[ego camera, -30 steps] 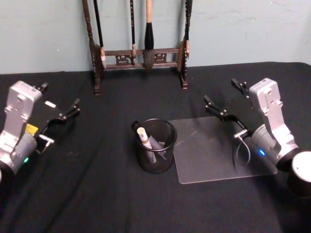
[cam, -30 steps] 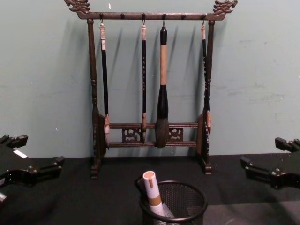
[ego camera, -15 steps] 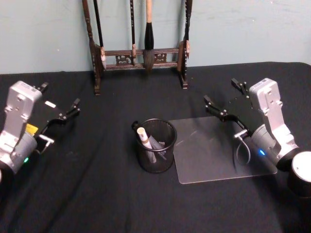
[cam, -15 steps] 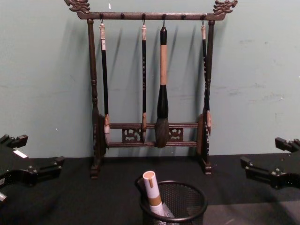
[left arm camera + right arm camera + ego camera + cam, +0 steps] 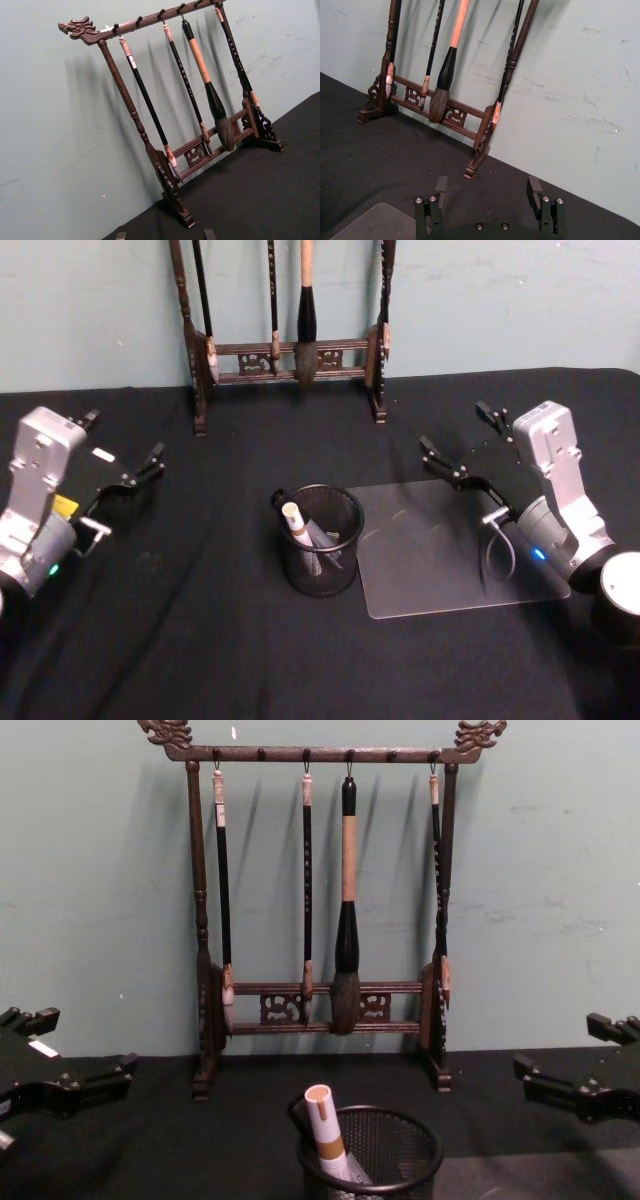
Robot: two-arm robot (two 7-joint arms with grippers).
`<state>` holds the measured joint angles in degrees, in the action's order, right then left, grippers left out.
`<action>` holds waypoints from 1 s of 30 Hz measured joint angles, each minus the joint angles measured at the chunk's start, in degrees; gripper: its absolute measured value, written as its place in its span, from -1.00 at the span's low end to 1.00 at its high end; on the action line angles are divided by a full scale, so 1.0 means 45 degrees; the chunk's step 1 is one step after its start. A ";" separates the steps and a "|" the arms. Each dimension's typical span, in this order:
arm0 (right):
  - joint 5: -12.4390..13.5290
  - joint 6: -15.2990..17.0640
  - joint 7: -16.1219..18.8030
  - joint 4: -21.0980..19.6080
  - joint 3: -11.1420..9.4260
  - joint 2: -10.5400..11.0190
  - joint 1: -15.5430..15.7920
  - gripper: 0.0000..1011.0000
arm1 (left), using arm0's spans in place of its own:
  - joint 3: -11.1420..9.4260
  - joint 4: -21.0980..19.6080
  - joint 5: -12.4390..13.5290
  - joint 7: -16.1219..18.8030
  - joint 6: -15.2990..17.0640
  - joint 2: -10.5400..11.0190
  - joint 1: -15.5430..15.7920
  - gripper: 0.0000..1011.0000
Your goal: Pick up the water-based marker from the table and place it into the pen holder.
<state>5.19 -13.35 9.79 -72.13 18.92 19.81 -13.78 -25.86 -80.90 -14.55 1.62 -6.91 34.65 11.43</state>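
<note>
White water-based marker (image 5: 294, 519) leans inside the mesh pen holder (image 5: 320, 558), mid-table. Left gripper (image 5: 122, 451) and right gripper (image 5: 461, 446), both spread and empty, should simply hold clear near the table's side edges.

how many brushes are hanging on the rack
4, all on the wooden brush rack: a slim brush leftmost, another slim brush next, the thick brush beside it, one brush by the right post.

The water-based marker (image 5: 326, 1134) has its lower part hidden behind the mesh of the pen holder (image 5: 400, 1160), whose base is cut off at the bottom edge of the chest view. In the head view, the brush rack (image 5: 285, 352) loses its top at the upper edge.
</note>
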 joint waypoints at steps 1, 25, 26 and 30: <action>0.0000 0.0000 0.0000 0.0000 0.0000 0.0000 0.0000 0.98 | 0.0000 0.0000 0.0000 0.0000 0.0000 0.0000 -0.0001 0.98; 0.0000 0.0000 0.0000 0.0000 0.0000 0.0000 0.0000 0.98 | 0.0000 0.0001 0.0000 0.0000 0.0000 -0.0001 -0.0001 0.98; 0.0000 0.0000 0.0000 0.0000 0.0000 0.0000 0.0000 0.98 | 0.0000 0.0000 0.0000 -0.0001 0.0000 0.0000 -0.0001 0.98; 0.0000 0.0000 0.0000 0.0000 0.0000 0.0000 0.0000 0.98 | 0.0000 0.0000 0.0000 0.0000 0.0000 0.0000 0.0000 0.98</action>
<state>5.19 -13.35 9.79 -72.13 18.92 19.81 -13.78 -25.86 -80.90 -14.55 1.62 -6.91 34.64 11.43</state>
